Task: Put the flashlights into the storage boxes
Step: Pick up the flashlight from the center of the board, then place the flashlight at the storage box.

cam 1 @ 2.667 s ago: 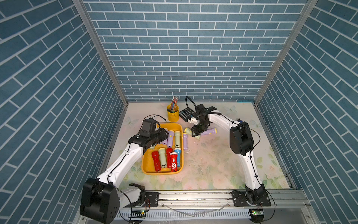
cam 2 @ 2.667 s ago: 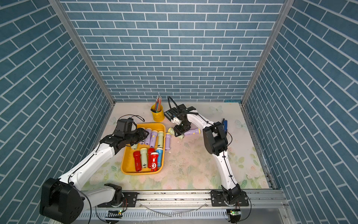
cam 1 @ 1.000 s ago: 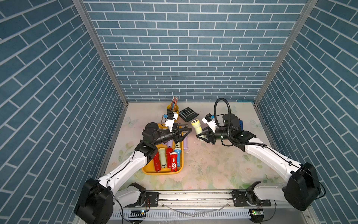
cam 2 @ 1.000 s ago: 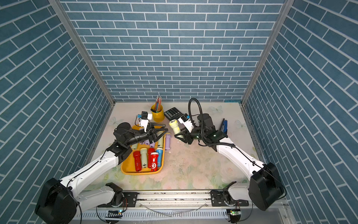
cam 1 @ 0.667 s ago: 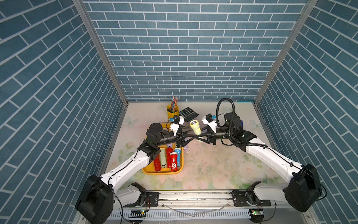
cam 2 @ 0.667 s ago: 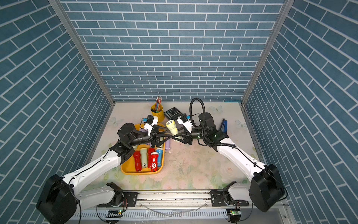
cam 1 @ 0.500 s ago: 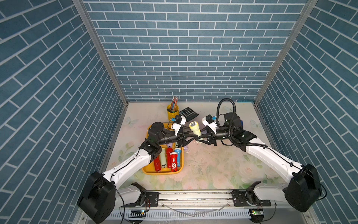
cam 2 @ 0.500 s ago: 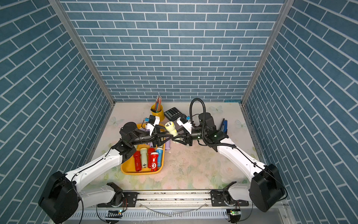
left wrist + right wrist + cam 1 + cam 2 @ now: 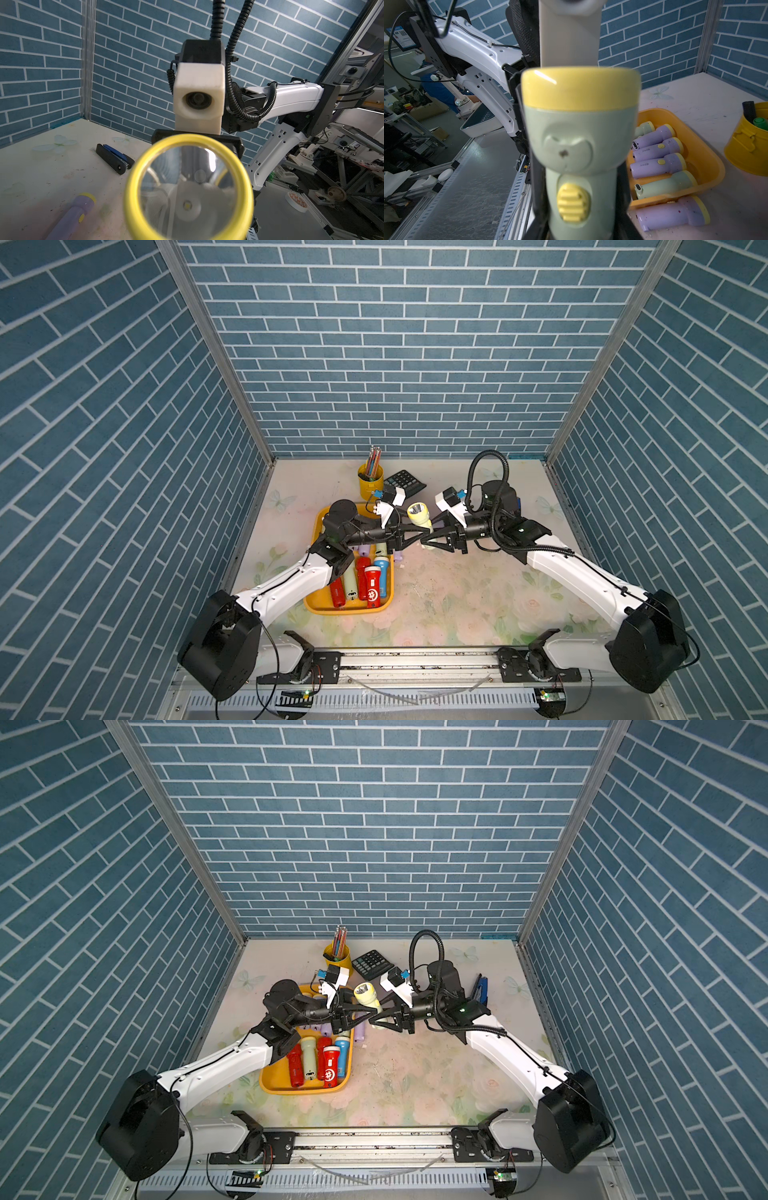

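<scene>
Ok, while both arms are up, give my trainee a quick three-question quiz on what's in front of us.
1. True or false: the pale green flashlight clamped in the right gripper is resting inside the orange tray.
2. One loose flashlight lies on the table just outside the tray. Its body is: A red, B lilac, C blue.
3. Name the black object beside the yellow pencil cup at the back.

Key: 1 false, it is held above the table; 2 B; 3 the calculator.
</scene>
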